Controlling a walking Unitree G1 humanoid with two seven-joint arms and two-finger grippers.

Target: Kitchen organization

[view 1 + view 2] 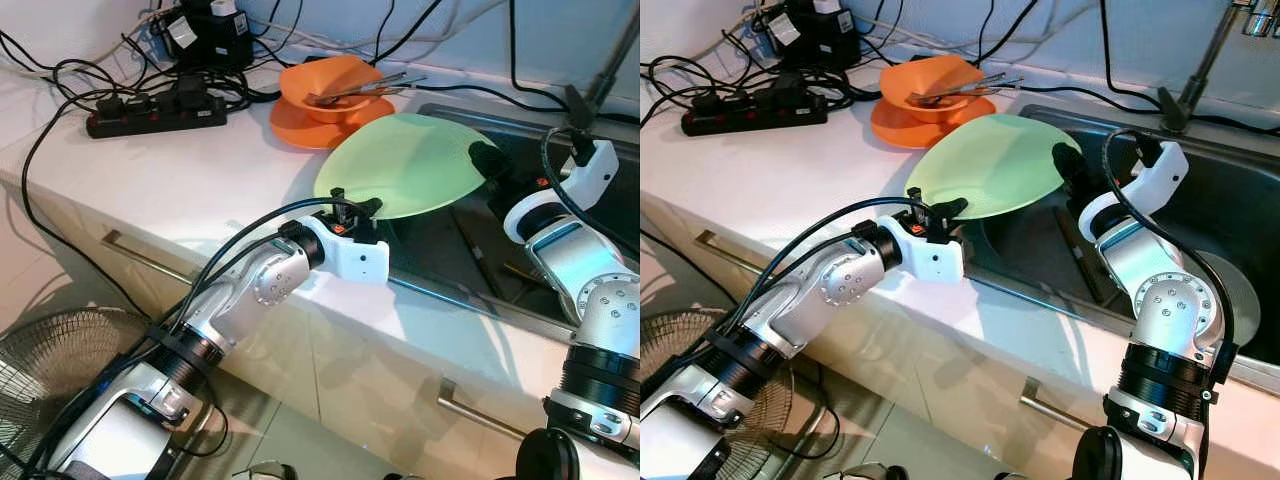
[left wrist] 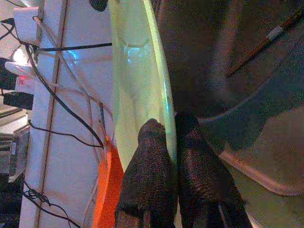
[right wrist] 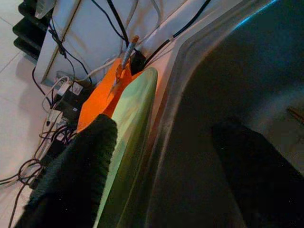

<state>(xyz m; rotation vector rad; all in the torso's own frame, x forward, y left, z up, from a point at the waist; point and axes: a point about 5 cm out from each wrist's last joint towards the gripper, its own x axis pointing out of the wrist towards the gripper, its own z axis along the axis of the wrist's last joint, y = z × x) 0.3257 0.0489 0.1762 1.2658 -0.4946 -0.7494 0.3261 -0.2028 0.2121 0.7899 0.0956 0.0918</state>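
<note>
Green plate hung tilted over the counter edge and sink rim — left gripper pinched its near rim, fingers closed on it. Right gripper was at the far rim, fingers apart. Behind: orange bowl w/ utensils, on orange plate; power strip — cables nearby.

Plate over sink edge, bowl behind, power strip left.

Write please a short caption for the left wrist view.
Left claw shut on the rim of the green plate, held over the sink.
</note>
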